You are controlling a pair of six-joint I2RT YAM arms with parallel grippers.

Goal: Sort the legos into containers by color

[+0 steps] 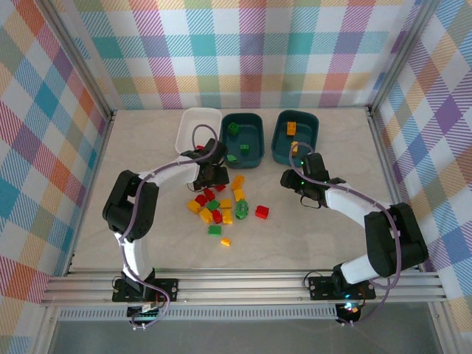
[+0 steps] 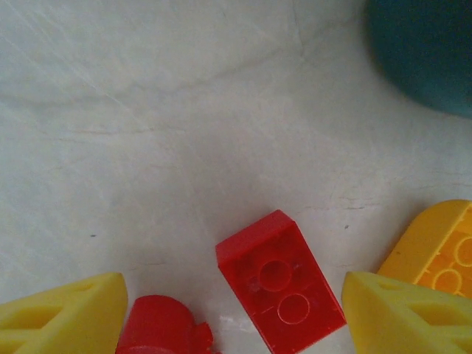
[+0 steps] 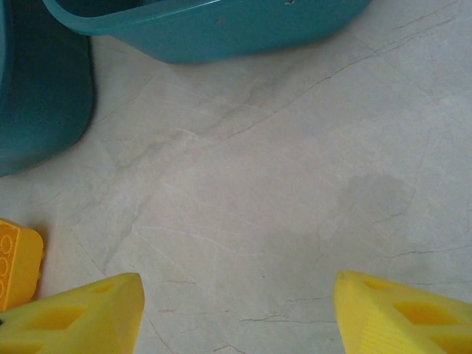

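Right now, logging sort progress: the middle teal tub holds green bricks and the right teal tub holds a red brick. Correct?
No: the top view shows the right teal tub holding an orange brick, not red. The middle teal tub does hold green bricks.

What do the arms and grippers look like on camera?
The left arm and right arm each have black joints, white links and a lilac cable looped alongside. The right arm shows a green light near its wrist. The left fingers and right fingers are yellow wedges with hollow cut-outs.

Open table (image 1: 324, 236) right of the legos (image 1: 217, 210), tubs (image 1: 243, 139) behind
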